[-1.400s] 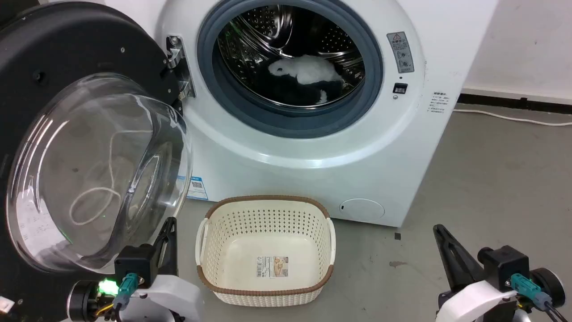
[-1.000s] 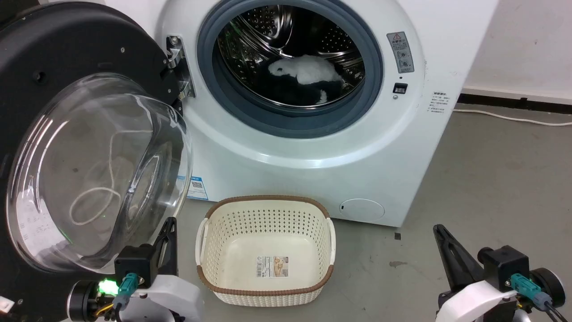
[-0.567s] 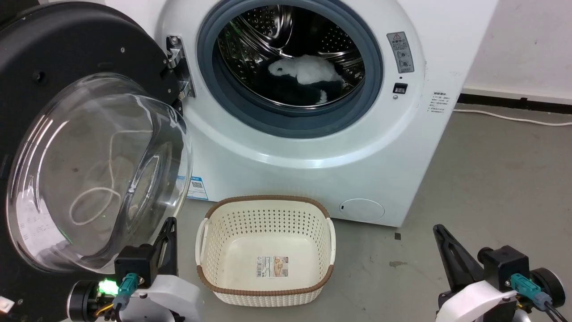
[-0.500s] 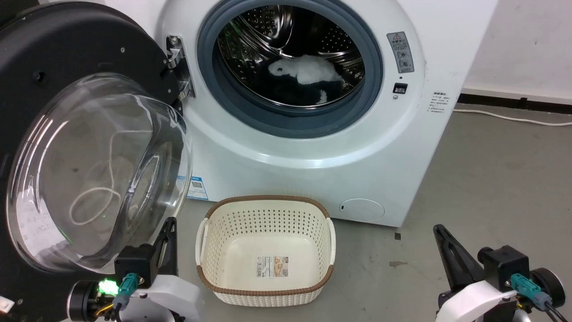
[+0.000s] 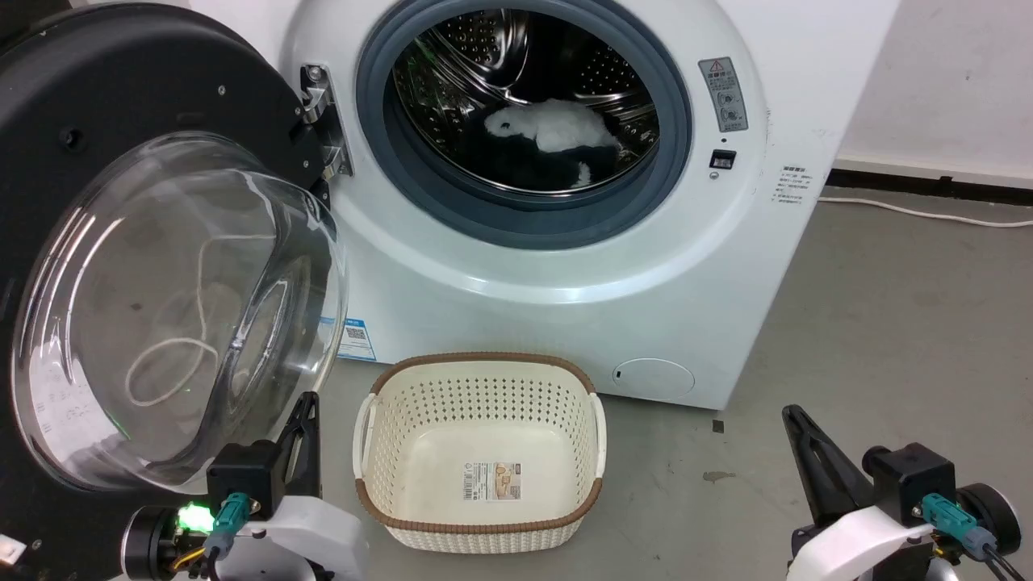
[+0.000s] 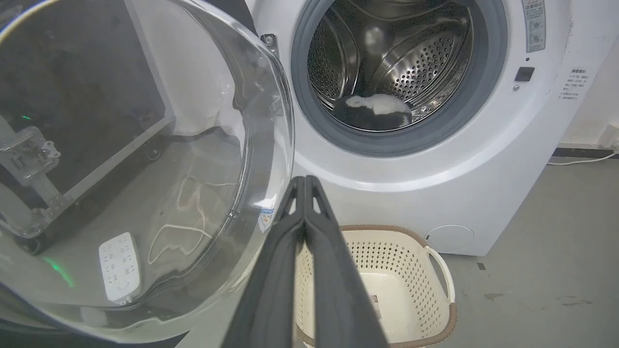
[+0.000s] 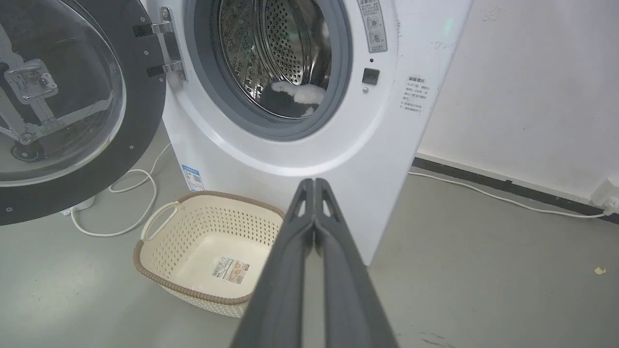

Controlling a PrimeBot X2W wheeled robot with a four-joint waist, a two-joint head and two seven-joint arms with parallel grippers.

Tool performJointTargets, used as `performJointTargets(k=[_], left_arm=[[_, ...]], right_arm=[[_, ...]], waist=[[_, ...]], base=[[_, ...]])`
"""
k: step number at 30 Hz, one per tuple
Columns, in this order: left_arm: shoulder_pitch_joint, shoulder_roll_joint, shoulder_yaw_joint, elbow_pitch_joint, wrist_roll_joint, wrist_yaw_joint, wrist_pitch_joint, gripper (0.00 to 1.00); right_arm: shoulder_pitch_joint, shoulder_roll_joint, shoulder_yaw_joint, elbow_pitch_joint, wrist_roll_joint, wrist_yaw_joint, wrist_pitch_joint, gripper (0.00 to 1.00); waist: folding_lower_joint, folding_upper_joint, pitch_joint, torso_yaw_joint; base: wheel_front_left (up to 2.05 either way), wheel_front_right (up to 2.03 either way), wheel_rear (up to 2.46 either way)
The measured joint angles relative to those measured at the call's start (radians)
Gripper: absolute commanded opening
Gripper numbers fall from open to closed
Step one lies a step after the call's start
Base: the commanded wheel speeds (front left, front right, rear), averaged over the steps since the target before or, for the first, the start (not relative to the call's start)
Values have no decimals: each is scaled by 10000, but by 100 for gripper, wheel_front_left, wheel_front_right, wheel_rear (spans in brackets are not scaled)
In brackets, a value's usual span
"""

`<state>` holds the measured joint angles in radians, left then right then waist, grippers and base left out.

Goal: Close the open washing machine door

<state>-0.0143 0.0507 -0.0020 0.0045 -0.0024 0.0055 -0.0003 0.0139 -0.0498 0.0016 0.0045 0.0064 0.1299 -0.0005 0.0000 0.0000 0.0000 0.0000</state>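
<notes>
While the washing machine door (image 5: pixel 161 282) was found swung wide open on its hinge (image 5: pixel 323 121), to the left of the drum opening, both pincers were seen closed with nothing gripped. The left pincer (image 5: pixel 308 402) was seen low, just beside the lower rim of the door's glass bowl, with its two dark fingers pressed together. Whether it touched the glass could not be told. The right pincer (image 5: pixel 792 413) was seen well apart from the door, over the bare floor (image 5: pixel 888 323) toward the front right of the washing machine (image 5: pixel 565 266), its fingers also pressed together. The washing machine was placed on the floor near the white wall, with its front turned to the robot. Inside the steel drum a white and dark piece of laundry (image 5: pixel 557 133) was seen. A cream perforated basket (image 5: pixel 480 357) with a brown rim was set on the floor just in front of the machine, below the opening, with a label on its bottom. A white cable (image 5: pixel 928 214) was laid on the floor along the wall.
</notes>
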Motion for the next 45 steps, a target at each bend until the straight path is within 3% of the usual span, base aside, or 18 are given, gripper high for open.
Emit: performJointTargets(k=[8, 9, 39, 41, 45], left_arm=[[0, 0, 0, 0, 0, 0, 0, 0], [0, 0, 0, 0, 0, 0, 0, 100], [156, -2, -410, 71, -660, 44, -510, 100], [158, -2, -464, 73, -825, 44, -596, 0], [175, -2, -481, 15, -968, 44, -677, 0]], right_arm=[[0, 0, 2, 0, -2, 0, 0, 0], [0, 0, 0, 0, -2, 0, 0, 100], [151, 0, 190, 247, 692, 0, -512, 100], [193, 0, 217, 293, 777, 0, -602, 100], [248, 0, 247, 349, 934, -2, -683, 100]], waist=[[0, 1, 0, 0], [0, 0, 0, 0], [0, 0, -2, 21], [0, 0, -7, 27], [0, 1, -10, 39]], base=[[0, 0, 0], [0, 0, 0], [0, 0, 0], [0, 0, 0], [0, 0, 0]])
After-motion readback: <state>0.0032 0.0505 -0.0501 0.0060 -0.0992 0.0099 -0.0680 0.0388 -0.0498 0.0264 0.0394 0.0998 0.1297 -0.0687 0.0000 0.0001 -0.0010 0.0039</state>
